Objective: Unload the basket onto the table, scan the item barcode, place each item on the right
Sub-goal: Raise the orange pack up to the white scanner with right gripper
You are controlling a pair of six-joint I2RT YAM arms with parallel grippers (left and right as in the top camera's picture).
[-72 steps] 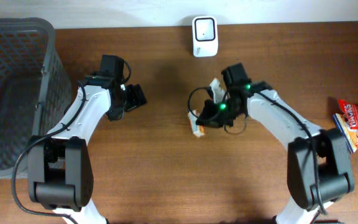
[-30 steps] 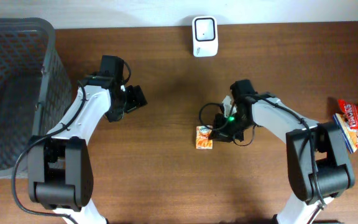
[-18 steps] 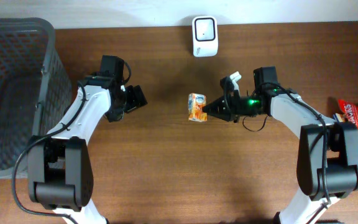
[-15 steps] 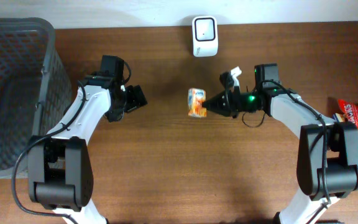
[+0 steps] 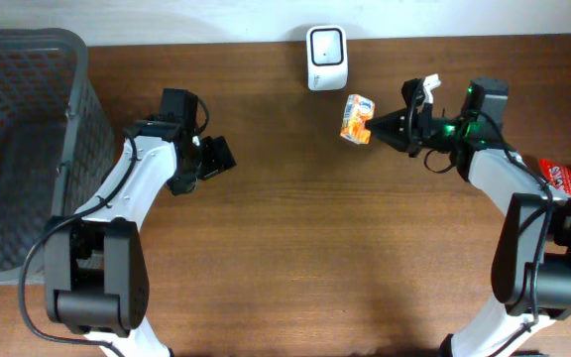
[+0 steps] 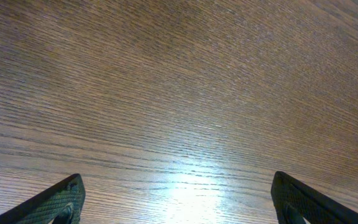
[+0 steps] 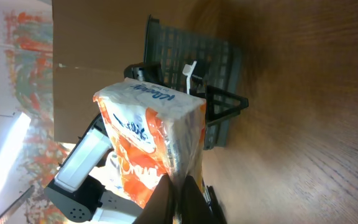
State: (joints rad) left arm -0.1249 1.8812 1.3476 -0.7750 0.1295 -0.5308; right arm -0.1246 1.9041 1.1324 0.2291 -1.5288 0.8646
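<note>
Packet [image 5: 357,118], orange and white, is clenched in my right pincer [image 5: 383,126], held up just beside the white scanner [image 5: 325,45]. My left pincer [image 5: 211,159] hangs spread wide over the wooden surface [image 5: 285,248], near the grey basket [image 5: 77,99], whose mesh floor is only partly in view.

Left arm [image 5: 132,183] and right arm [image 5: 499,177] wear white shells over black joints, the right lit green.

The counter [image 5: 285,268] is brown with fine wood grain. The packet [image 5: 357,118] is orange and white with blue lettering. The scanner [image 5: 325,61] is white with a dark window. The basket [image 5: 77,89] is dark grey mesh. The bags [image 5: 565,185] are red and orange.
</note>
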